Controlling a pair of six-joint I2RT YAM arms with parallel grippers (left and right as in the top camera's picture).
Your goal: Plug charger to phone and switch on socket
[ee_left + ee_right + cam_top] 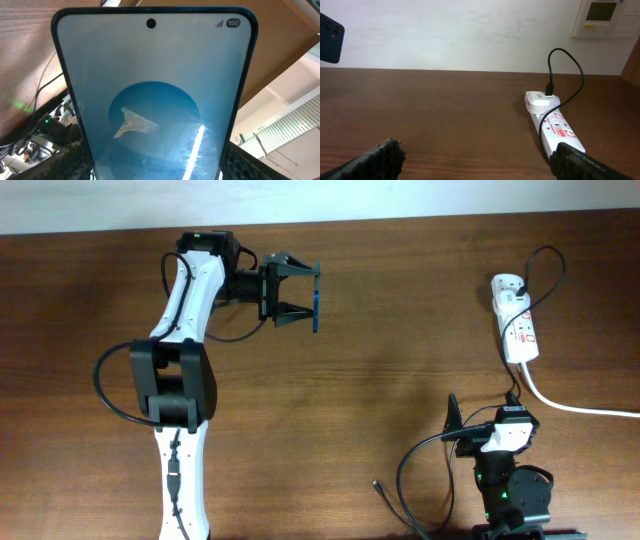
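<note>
Blue-screened phone (155, 115) fills the left wrist view. The left gripper (305, 295) pinches it across its width, clear of the desk (400, 360). From overhead it shows edge-on, a thin blue line left of centre, toward the far edge. Its punch-hole end points away from the gripper. The port end is out of frame, so I cannot tell how it faces.

The right gripper (475, 150) is spread wide and empty, low at the near right of the desk. The white socket (555, 127) lies just ahead and slightly right of it, its long axis running away from the gripper. A white plug (549, 91) sits at its far end.

The charger (378, 483) cable loops from that plug back toward the right arm. What looks like its connector tip rests on the desk just left of that arm's base, well apart from the phone.

Judgement: the right arm is nearer both tip and socket. The tip must cross left and away to meet the phone. The phone is not plugged in yet.
</note>
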